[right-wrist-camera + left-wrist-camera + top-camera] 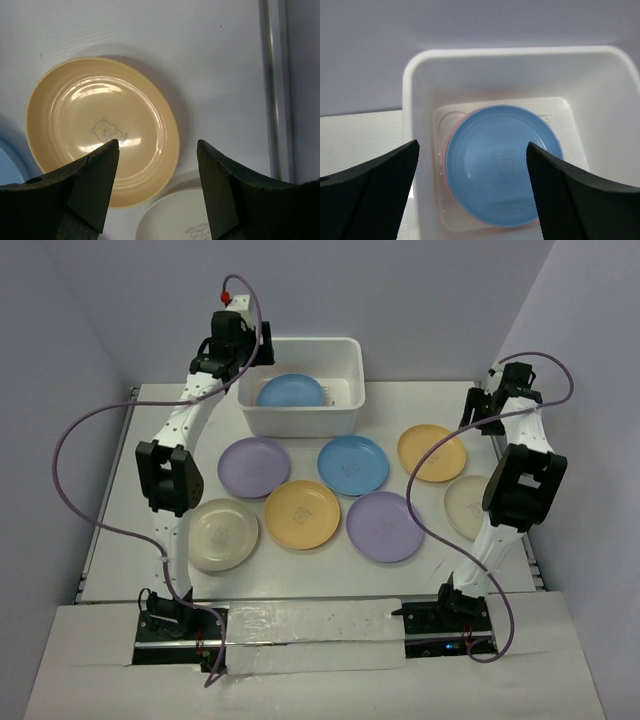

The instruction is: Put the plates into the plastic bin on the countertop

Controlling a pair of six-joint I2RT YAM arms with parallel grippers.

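The white plastic bin (345,350) stands at the back of the countertop (420,575). A blue plate (290,391) lies in it on a pink one, whose rim (448,142) shows in the left wrist view. My left gripper (240,365) hovers open and empty over the bin's left end (412,85), above the blue plate (502,170). My right gripper (487,412) is open and empty above a yellow-orange plate (431,453), also in the right wrist view (100,125). Loose plates: purple (254,467), blue (353,464), yellow-orange (302,513), yellow-orange, purple (384,526), cream (222,534), cream (466,505).
Pale lavender walls close in the table at the back and sides. A metal rail (272,90) runs along the right table edge. The right arm's forearm (520,485) hangs over the right cream plate (185,220). Cables loop beside both arms.
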